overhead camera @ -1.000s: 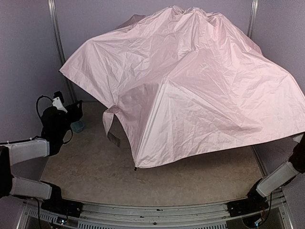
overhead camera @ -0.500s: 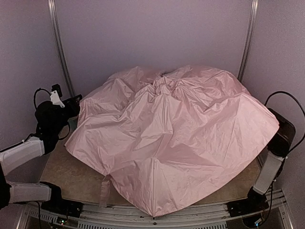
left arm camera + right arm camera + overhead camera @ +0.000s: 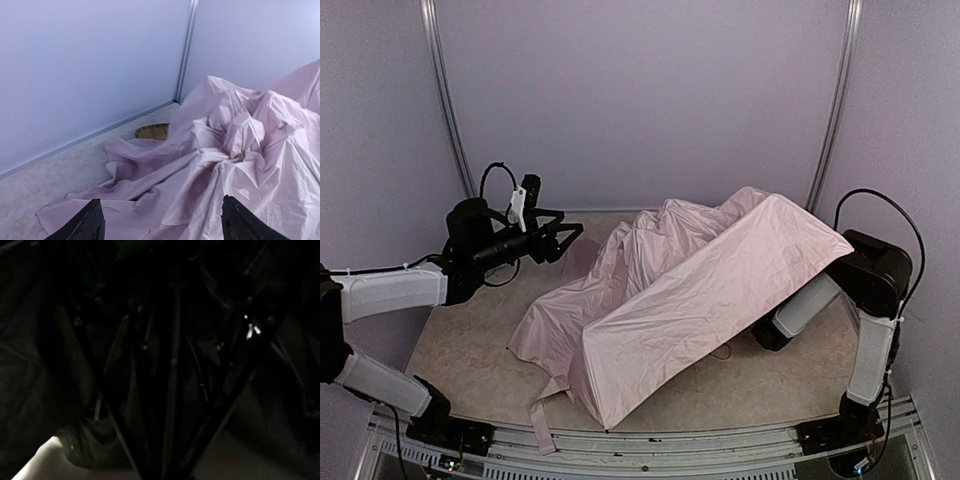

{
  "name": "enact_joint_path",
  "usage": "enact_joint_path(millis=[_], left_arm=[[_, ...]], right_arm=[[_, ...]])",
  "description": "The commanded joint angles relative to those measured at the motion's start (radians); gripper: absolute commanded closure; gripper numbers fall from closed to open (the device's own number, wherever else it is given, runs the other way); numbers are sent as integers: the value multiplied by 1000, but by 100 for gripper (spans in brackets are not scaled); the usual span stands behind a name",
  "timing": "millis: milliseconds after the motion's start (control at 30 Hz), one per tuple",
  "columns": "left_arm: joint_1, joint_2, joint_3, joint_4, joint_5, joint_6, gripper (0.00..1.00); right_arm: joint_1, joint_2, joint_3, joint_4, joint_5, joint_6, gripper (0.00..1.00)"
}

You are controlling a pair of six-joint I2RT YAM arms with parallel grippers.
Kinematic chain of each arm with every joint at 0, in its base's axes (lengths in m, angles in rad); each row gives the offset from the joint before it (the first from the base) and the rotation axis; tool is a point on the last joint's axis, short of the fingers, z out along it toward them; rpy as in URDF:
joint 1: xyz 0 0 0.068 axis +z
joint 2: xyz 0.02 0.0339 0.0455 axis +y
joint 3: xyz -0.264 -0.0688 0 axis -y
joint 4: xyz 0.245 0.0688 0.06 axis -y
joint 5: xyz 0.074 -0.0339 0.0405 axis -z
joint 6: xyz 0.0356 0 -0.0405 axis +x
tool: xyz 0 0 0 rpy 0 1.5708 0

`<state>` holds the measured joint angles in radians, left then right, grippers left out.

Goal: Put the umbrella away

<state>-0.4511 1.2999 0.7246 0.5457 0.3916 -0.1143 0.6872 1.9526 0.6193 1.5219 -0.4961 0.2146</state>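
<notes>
Umbrella [image 3: 700, 290] slumps ahead of left gripper's [image 3: 570, 240] spread, empty fingers [image 3: 85, 224]; only that wrist view shows a woven tray [image 3: 152, 131] beyond. Right gripper's grip under canopy: cannot tell.

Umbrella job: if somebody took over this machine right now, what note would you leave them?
Left pincer: open, empty, hovering beside the umbrella.
Right pincer: hidden under the canopy, grip cannot be told.
Umbrella: canopy slumped across the table, draped over the right arm; a woven tray peeks out behind it.
Done: canopy down, not folded.
To do: gather it, bundle it, put it away.
</notes>
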Motion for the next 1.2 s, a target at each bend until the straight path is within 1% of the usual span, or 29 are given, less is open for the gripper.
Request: enact_joint_path(millis=[0, 100, 167, 233, 333, 433, 500, 567, 600, 667, 733, 800, 833, 867, 900, 933, 1100, 1133, 1167], left_arm=[[-60, 98, 55, 54, 267, 12, 19], [-114, 162, 76, 138, 362, -4, 14], [-159, 189, 86, 189, 398, 10, 13], [-196, 218, 115, 218, 391, 20, 12], [-227, 251, 156, 282, 382, -8, 13], [-253, 265, 172, 402, 374, -46, 14], [-274, 272, 182, 439, 350, -48, 14], [-293, 285, 201, 426, 319, -32, 15], [-295, 293, 212, 417, 305, -33, 18], [-295, 311, 222, 407, 293, -44, 25], [-291, 319, 222, 390, 295, -44, 36], [-282, 310, 213, 381, 294, -51, 48], [-275, 299, 204, 385, 291, -56, 54], [-267, 288, 188, 393, 287, -61, 60], [-258, 274, 176, 399, 280, -66, 66], [-246, 259, 168, 405, 271, -70, 70], [-171, 177, 107, 423, 226, -83, 91], [-150, 158, 94, 431, 207, -88, 94], [-130, 136, 81, 435, 177, -89, 95]], right_arm=[[14, -95, 59, 95, -46, -50, 100], [26, -118, 81, 49, -71, -72, 100], [40, -136, 100, -2, -86, -102, 100], [63, -152, 124, -66, -102, -146, 100], [87, -153, 170, -167, -135, -206, 100], [97, -142, 211, -247, -169, -227, 100], [101, -131, 244, -298, -200, -235, 97], [111, -120, 286, -407, -224, -271, 92], [118, -118, 315, -461, -228, -306, 88], [129, -119, 349, -564, -224, -365, 76], [127, -131, 357, -602, -214, -379, 55], [122, -147, 351, -634, -194, -405, 29], [116, -158, 347, -655, -179, -410, 19], [107, -169, 342, -673, -167, -411, 10], [97, -179, 331, -685, -161, -405, 5], [85, -190, 318, -692, -160, -399, 1], [19, -261, 235, -717, -165, -367, 0], [2, -274, 212, -722, -172, -359, 0], [-15, -293, 192, -724, -178, -351, 0]])
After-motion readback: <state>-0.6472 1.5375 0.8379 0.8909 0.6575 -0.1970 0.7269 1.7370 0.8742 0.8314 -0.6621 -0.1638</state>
